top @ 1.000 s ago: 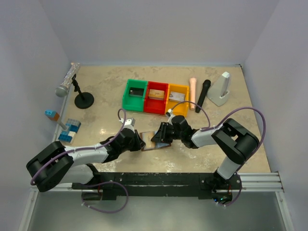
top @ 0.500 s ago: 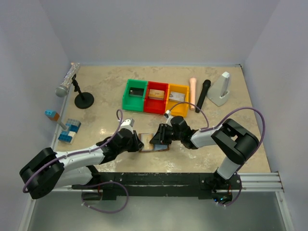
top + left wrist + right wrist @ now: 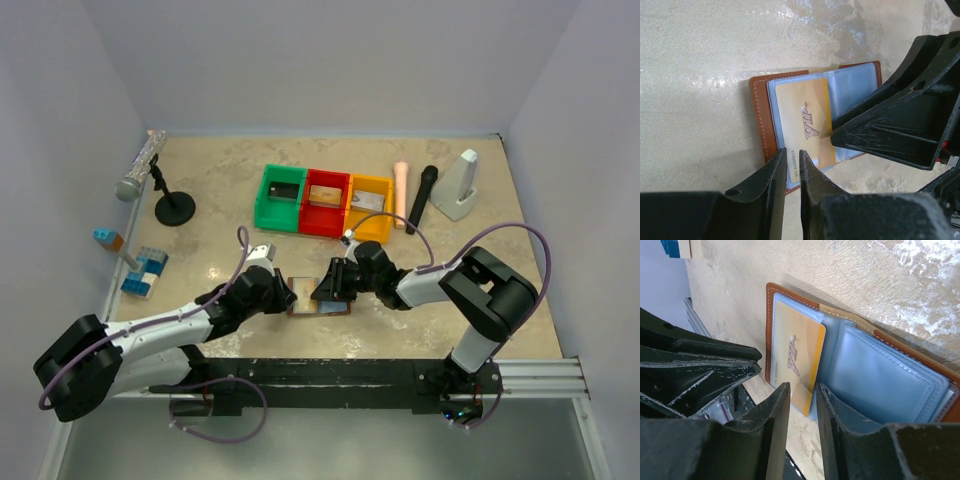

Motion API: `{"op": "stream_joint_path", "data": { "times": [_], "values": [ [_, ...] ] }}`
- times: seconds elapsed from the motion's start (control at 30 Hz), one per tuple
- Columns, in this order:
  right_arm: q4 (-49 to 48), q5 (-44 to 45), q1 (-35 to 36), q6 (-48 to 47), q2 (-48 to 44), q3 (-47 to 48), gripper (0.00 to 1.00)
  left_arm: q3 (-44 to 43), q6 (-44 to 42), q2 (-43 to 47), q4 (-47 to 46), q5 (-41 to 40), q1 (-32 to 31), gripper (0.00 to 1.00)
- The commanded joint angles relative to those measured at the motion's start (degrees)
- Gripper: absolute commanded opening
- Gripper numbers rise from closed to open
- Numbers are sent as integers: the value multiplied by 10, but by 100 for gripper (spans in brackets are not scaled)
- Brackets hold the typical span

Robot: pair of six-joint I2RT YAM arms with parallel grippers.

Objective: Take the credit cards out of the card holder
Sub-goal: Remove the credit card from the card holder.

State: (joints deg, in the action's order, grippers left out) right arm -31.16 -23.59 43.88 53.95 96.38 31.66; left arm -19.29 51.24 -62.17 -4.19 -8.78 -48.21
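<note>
The card holder (image 3: 334, 307) lies open near the table's front: brown leather (image 3: 760, 120) with grey-blue sleeves (image 3: 880, 375). Of the credit cards, a tan-gold one (image 3: 802, 120) (image 3: 792, 357) sits in the left sleeve, its near end sticking out a little. My left gripper (image 3: 288, 293) (image 3: 793, 154) hovers at that end with only a narrow slit between its jaws, and the card's printed number shows through the slit. From the other side, my right gripper (image 3: 322, 290) (image 3: 802, 388) stands open above the card's corner. Nothing is clamped in either.
Green (image 3: 281, 197), red (image 3: 325, 203) and yellow (image 3: 368, 207) bins stand in a row behind the holder, each with a flat thing inside. A microphone on a stand (image 3: 150, 172) and blue blocks (image 3: 145, 270) are at the left. A pink stick (image 3: 400, 190), black marker (image 3: 421, 198) and white block (image 3: 460, 185) are at the right.
My left arm has stretched out lower, with its gripper staying at the holder's left end. The right gripper has edged slightly left over the holder, which now lies flatter.
</note>
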Motion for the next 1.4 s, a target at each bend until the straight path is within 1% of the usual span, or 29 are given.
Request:
{"op": "stream_joint_path", "data": {
  "times": [0.0,0.37,0.6,0.97,1.37],
  "values": [
    [-1,-9,3,-9,-1,16,33,-25,-17,12,1,-19,-3,21],
    [7,-13,3,-13,-3,24,34,-46,-26,-46,1,-23,-3,20],
    [4,-15,3,-13,-4,24,34,-47,-27,-65,2,-31,-3,18],
    [-39,-23,2,-2,2,16,35,-32,-20,-95,-18,-24,-3,15],
    [-59,-39,3,6,16,17,37,-18,-11,-124,-43,-10,-3,13]
  ]
}}
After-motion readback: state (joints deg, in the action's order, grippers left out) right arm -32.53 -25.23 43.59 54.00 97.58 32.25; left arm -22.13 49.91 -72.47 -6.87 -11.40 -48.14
